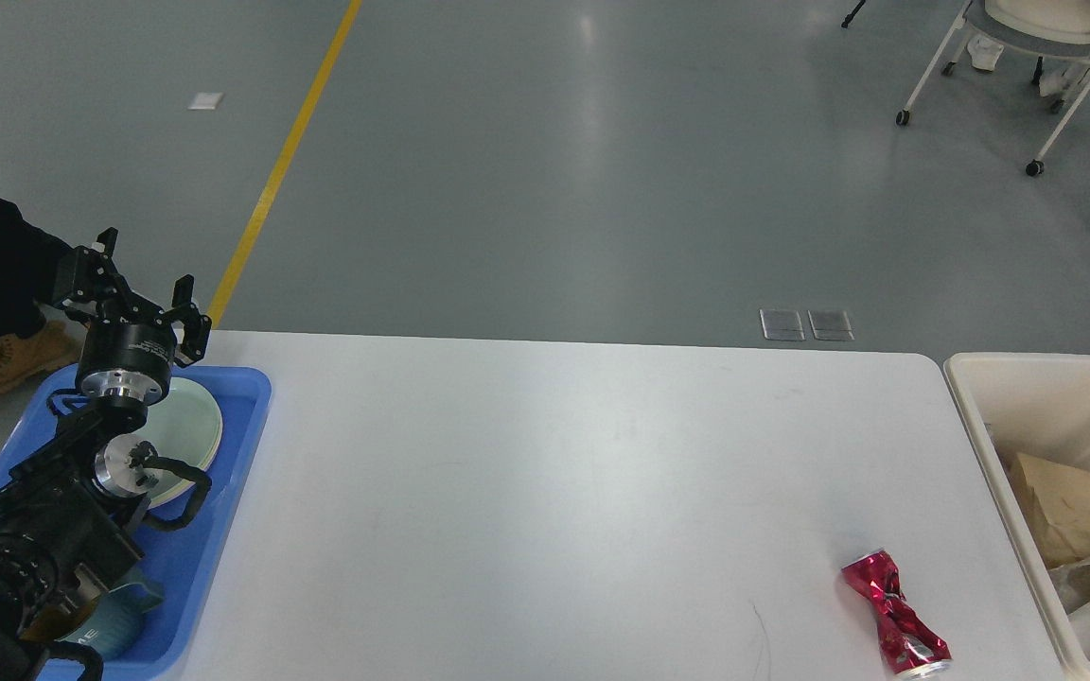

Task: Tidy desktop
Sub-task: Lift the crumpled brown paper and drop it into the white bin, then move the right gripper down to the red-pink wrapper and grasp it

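The white desktop [545, 492] fills the middle of the head view. A crushed red can [895, 613] lies on it near the front right corner. My left gripper [133, 288] is open and empty, held above the far end of the blue tray [223, 492]. My right arm and gripper are out of view, but a bit of the crumpled brown paper they held shows at the right edge.
The blue tray at the left holds pale green plates [187, 433] and a blue-grey mug [110, 624]. A cream bin [999, 416] at the right holds cardboard and other waste. A person's leg and boot [10, 355] stand at the far left. A wheeled chair [1028, 38] stands far right.
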